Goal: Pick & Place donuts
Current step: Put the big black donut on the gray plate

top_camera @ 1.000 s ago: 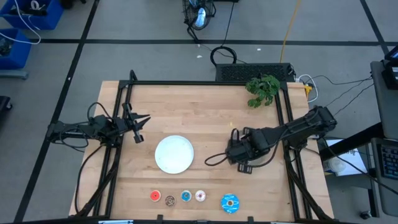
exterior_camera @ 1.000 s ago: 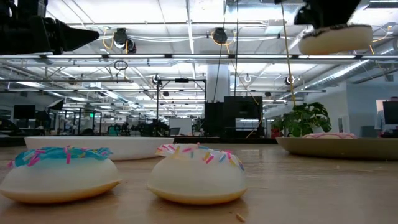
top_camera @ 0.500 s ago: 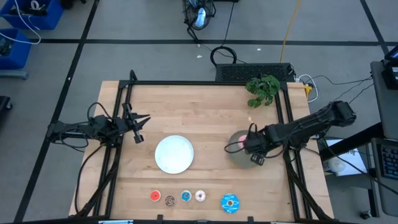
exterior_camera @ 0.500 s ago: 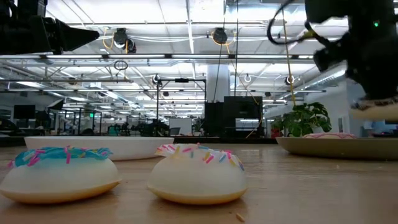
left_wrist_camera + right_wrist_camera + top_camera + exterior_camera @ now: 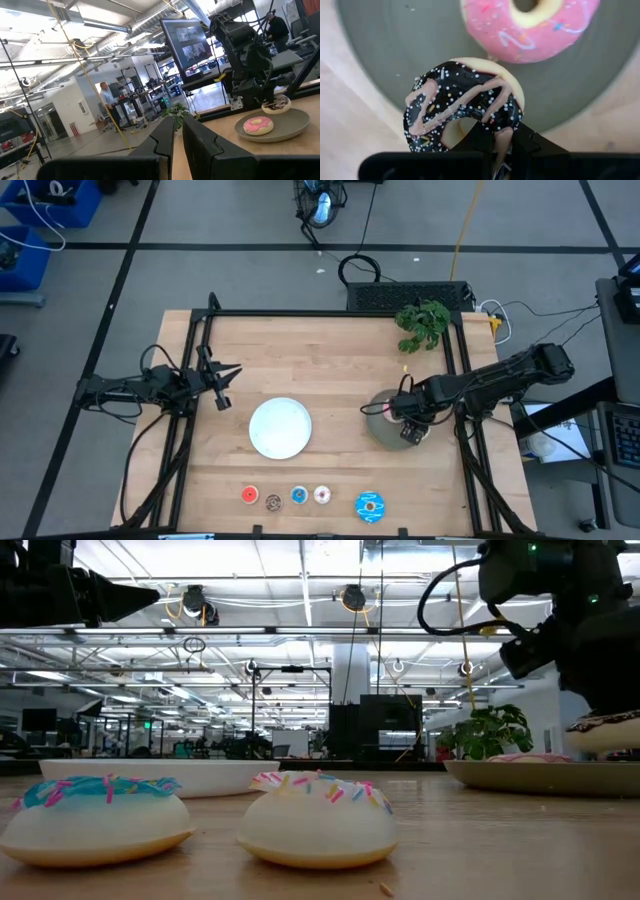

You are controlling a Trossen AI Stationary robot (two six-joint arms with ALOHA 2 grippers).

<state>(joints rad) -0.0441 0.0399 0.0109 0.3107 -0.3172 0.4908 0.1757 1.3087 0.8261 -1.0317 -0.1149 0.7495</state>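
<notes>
Above the grey plate (image 5: pixel 385 430) on the worktop's (image 5: pixel 320 350) right side, the right gripper (image 5: pixel 502 145) pinches the chocolate sprinkled donut (image 5: pixel 462 105) beside the pink donut (image 5: pixel 532 22) lying on that plate. Left gripper (image 5: pixel 222 385), fingers slightly apart, waits near the left edge.

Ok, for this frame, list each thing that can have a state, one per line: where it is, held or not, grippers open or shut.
chocolate donut: held by the right gripper above the grey plate's edge
pink donut: lying on the grey plate
white plate: nothing on it
four tiny donuts and blue donut: in a row on the table
right gripper: shut on chocolate donut
left gripper: slightly open, holding nothing
</notes>
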